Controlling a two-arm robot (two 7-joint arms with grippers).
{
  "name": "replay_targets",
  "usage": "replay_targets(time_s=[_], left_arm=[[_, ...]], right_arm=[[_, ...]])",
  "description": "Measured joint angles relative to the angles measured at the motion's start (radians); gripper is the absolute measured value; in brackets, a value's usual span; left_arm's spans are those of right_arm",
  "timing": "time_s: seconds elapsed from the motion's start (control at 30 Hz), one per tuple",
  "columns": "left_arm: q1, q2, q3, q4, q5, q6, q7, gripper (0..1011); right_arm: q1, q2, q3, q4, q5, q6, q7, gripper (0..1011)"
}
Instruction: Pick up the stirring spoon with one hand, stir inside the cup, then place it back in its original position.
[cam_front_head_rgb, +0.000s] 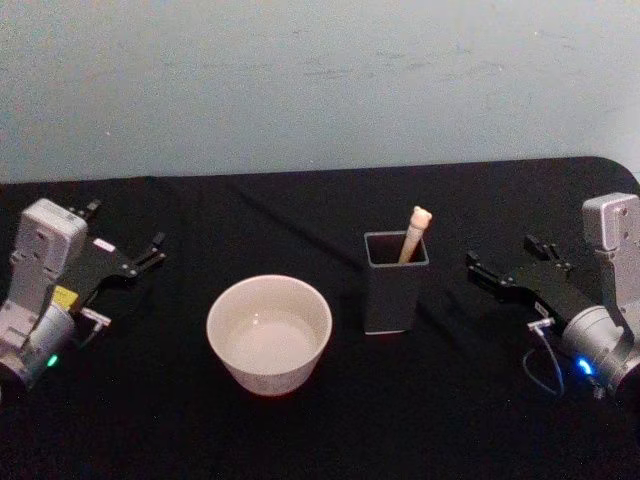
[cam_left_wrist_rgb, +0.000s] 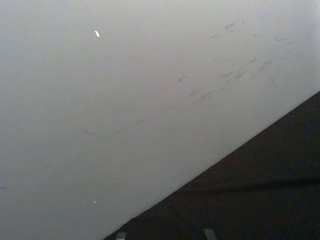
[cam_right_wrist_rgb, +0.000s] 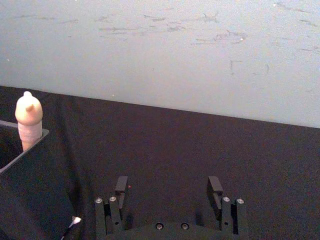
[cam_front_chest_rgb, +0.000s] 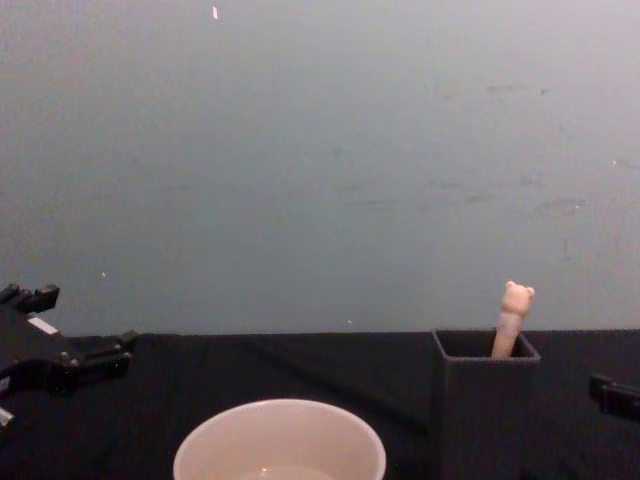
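The stirring spoon (cam_front_head_rgb: 415, 235) stands in the dark grey square holder (cam_front_head_rgb: 395, 282), with its beige bear-topped handle (cam_front_chest_rgb: 513, 318) sticking out above the rim and its bowl hidden inside. The cream cup (cam_front_head_rgb: 268, 333) sits just left of the holder, wide and round (cam_front_chest_rgb: 280, 445). My right gripper (cam_front_head_rgb: 505, 258) is held open above the black cloth to the right of the holder, empty; its wrist view shows its spread fingers (cam_right_wrist_rgb: 121, 185) with the spoon handle (cam_right_wrist_rgb: 28, 120) and the holder (cam_right_wrist_rgb: 25, 190) off to one side. At the table's left my left gripper (cam_front_head_rgb: 125, 230) is open and empty, well clear of the cup.
A black cloth (cam_front_head_rgb: 320, 420) covers the table up to a pale grey-blue wall (cam_front_head_rgb: 320, 80) behind. Bare cloth lies between each gripper and the two vessels. A thin cable (cam_front_head_rgb: 540, 365) loops by the right wrist.
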Motion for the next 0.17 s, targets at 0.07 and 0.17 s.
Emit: replay_targets(time_s=[0.07, 0.17], left_arm=[[0.0, 0.0, 0.0, 0.0, 0.0, 0.0, 0.0, 1001], [0.0, 0.0, 0.0, 0.0, 0.0, 0.0, 0.0, 1001]], right_arm=[[0.0, 0.0, 0.0, 0.0, 0.0, 0.0, 0.0, 1002], [0.0, 0.0, 0.0, 0.0, 0.0, 0.0, 0.0, 1002]])
